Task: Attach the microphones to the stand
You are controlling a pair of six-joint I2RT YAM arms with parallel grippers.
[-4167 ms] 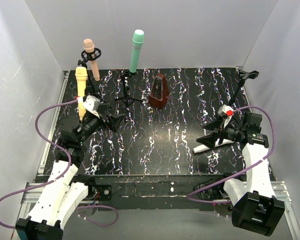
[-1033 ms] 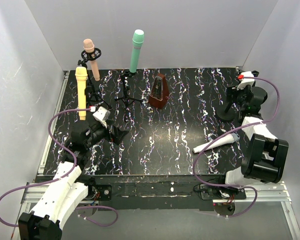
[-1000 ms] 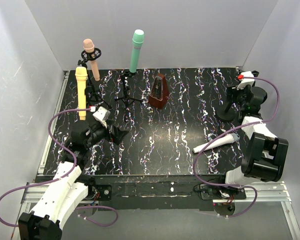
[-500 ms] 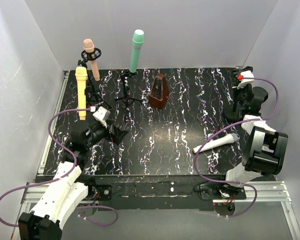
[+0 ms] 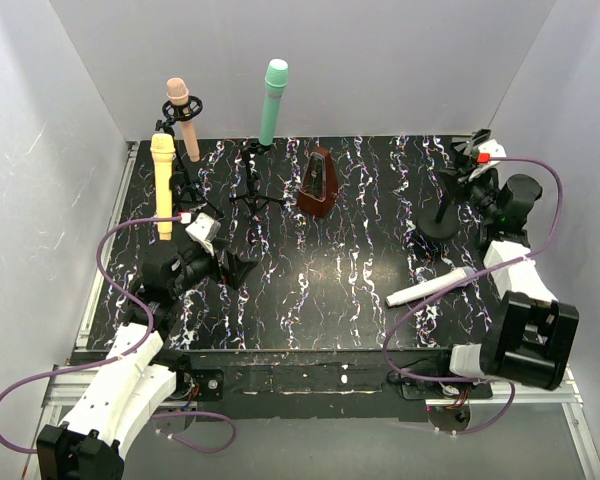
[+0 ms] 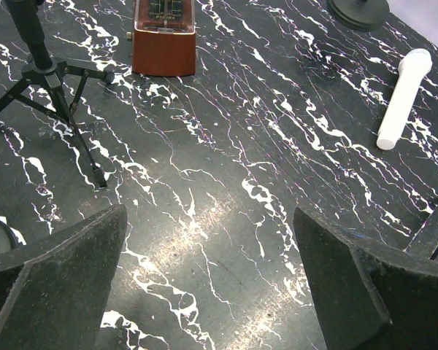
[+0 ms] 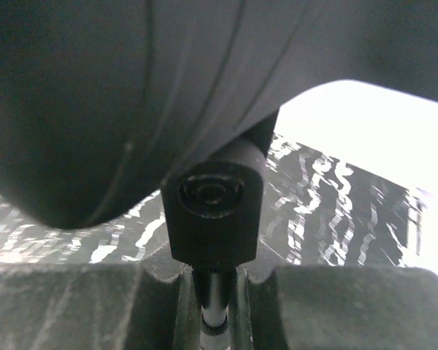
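A white microphone (image 5: 430,288) (image 6: 403,98) lies flat on the marbled black table, front right. Behind it a black stand (image 5: 446,205) with a round base (image 6: 358,9) leans slightly; my right gripper (image 5: 470,178) (image 7: 213,306) is shut on its thin pole (image 7: 216,288), just under the clip joint (image 7: 213,211). At the back left, the peach-pink (image 5: 185,120), pale yellow (image 5: 163,182) and teal-green (image 5: 273,100) microphones stand upright in their stands. My left gripper (image 5: 235,270) (image 6: 212,284) hovers well above bare table, open and holding nothing.
A brown pyramid metronome (image 5: 317,185) (image 6: 164,36) stands mid-back. A tripod stand's legs (image 6: 51,80) spread left of it. White walls close the table on three sides; the right wall is close behind my right arm.
My right gripper has shut on the stand's pole, and the stand with its round base has shifted a little to the left. The left arm has moved down.
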